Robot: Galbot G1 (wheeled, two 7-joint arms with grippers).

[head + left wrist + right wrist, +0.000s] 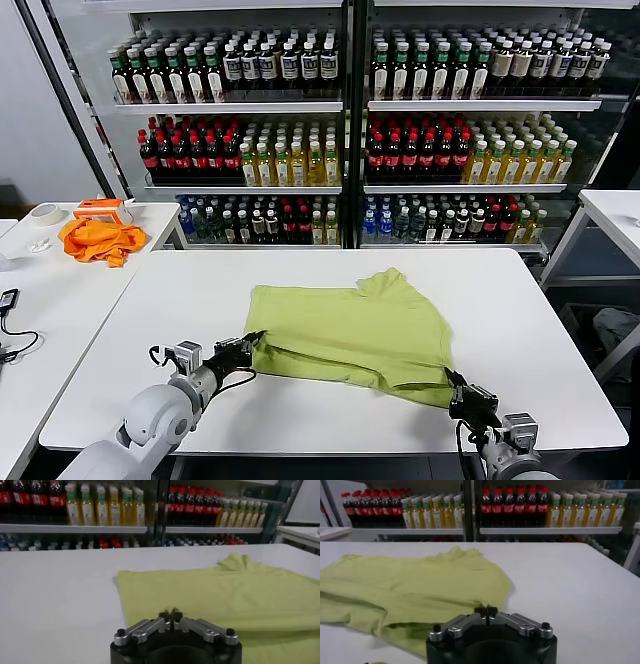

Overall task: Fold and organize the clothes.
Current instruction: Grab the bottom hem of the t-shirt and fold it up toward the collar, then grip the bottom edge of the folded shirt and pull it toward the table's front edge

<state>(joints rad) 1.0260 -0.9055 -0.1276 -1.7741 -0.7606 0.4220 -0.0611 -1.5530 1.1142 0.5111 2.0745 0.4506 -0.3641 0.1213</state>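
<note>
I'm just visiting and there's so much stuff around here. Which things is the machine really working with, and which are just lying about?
In use:
- green T-shirt, partly folded on the white table
- left pincer, shut on its near left corner
- right pincer, shut on its near right corner

Just lying about:
- orange garment on the side table
- tape roll
- shelves of bottles

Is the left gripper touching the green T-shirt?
Touching: the left wrist view shows the left gripper shut on the lime-green T-shirt's near edge.
</note>
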